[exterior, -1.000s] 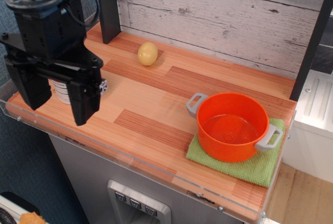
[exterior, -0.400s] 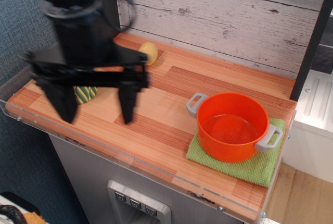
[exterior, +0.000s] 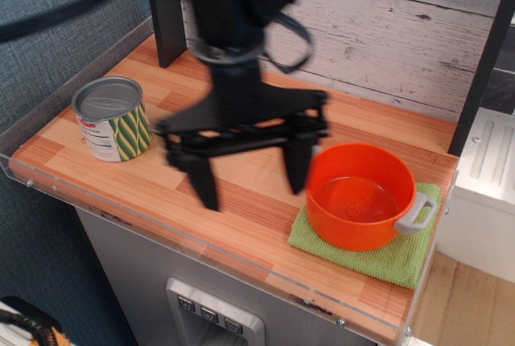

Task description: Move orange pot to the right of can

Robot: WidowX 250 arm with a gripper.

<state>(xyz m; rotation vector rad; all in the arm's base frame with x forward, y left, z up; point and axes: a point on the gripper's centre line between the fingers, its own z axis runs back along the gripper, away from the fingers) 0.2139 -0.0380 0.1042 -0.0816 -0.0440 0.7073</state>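
The orange pot (exterior: 360, 195) stands on a green cloth (exterior: 386, 256) at the right front of the wooden counter; one grey loop handle (exterior: 416, 213) shows at its right, the left handle is hidden behind a finger. The can (exterior: 111, 118), silver-topped with green and yellow leaf stripes, stands at the counter's left end. My black gripper (exterior: 252, 177) is open wide, blurred by motion, hanging over the middle of the counter between the can and the pot, its right finger (exterior: 298, 167) just left of the pot. It holds nothing.
A clear plastic lip (exterior: 201, 243) runs along the counter's front edge. A dark post (exterior: 165, 12) stands at the back left and a whitewashed plank wall (exterior: 386, 24) behind. A white unit (exterior: 491, 169) sits to the right of the counter.
My gripper has swung right from over the can to the middle of the counter, uncovering the can and now hiding the yellow egg-like object at the back. The pot and can have not moved.
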